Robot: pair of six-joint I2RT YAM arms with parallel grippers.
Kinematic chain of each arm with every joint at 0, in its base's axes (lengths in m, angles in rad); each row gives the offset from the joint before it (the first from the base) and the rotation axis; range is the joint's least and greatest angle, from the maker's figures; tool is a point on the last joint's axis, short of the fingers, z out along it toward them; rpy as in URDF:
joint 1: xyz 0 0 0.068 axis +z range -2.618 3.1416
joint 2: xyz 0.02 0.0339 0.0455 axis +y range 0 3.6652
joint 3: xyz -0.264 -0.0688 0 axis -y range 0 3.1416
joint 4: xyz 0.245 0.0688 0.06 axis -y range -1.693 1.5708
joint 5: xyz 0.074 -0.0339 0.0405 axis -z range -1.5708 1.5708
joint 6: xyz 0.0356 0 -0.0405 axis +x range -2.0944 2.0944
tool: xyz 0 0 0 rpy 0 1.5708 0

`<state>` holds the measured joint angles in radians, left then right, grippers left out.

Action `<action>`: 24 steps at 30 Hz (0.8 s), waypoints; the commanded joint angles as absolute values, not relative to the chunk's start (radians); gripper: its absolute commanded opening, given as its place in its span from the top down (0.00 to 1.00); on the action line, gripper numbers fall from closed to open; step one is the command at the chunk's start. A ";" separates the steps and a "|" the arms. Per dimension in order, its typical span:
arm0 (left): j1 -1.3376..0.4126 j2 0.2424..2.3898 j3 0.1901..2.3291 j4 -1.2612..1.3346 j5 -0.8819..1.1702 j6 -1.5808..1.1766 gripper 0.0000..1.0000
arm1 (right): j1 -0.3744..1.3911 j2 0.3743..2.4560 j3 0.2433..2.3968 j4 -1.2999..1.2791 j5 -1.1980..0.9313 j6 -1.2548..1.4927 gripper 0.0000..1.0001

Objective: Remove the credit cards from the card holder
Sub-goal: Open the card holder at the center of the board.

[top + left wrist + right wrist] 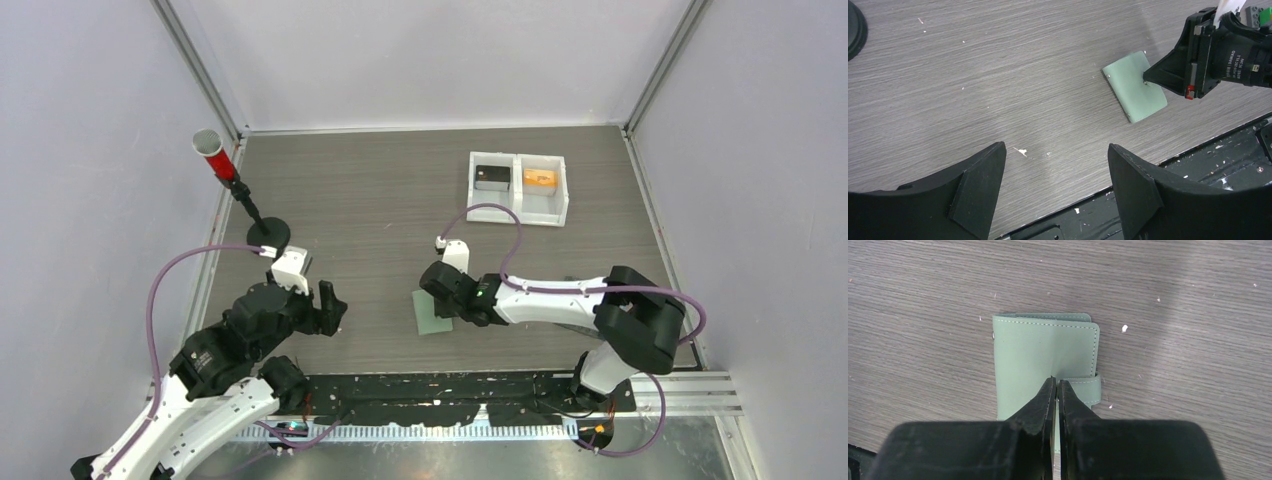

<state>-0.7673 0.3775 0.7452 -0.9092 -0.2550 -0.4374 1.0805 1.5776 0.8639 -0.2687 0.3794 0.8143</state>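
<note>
The sage-green card holder (pixel 430 318) lies closed and flat on the wood-grain table near its front edge. It also shows in the left wrist view (pixel 1135 92) and the right wrist view (pixel 1043 347), with its snap tab (pixel 1088 389) wrapped round the right edge. My right gripper (pixel 446 308) is shut, and its tips (pixel 1056 382) rest on the holder's top face near the tab (pixel 1146 81). My left gripper (pixel 322 310) is open and empty, hovering above bare table to the left of the holder (pixel 1055 146). No credit cards show.
A white two-compartment tray (pixel 518 215) stands at the back right, holding a black flat piece (pixel 491 177) and an orange object (pixel 540 179). A red cup on a black stand (pixel 215 155) is at the far left. A black strip (pixel 430 400) borders the table's near edge.
</note>
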 commanded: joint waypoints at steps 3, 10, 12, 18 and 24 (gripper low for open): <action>-0.765 0.387 0.743 -0.871 -0.276 -0.443 0.23 | 1.088 1.478 0.792 -0.173 0.353 0.810 0.95; -0.765 0.420 0.748 -0.884 -0.260 -0.490 0.23 | 1.088 1.384 0.734 -0.074 0.297 0.778 0.95; -0.765 0.444 0.743 -0.874 -0.228 -0.517 0.23 | 1.088 1.355 0.714 -0.034 0.264 0.767 0.95; -0.765 0.605 0.723 -0.788 -0.105 -0.578 0.24 | 1.088 1.303 0.678 0.102 0.122 0.758 0.95; -0.765 0.712 0.677 -0.680 -0.084 -0.639 0.26 | 1.088 1.245 0.645 0.163 0.084 0.750 0.95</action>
<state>-0.7673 0.6788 0.7128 -0.8032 -0.1226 -0.5762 1.0809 1.3079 0.6529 0.0528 0.1310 0.7647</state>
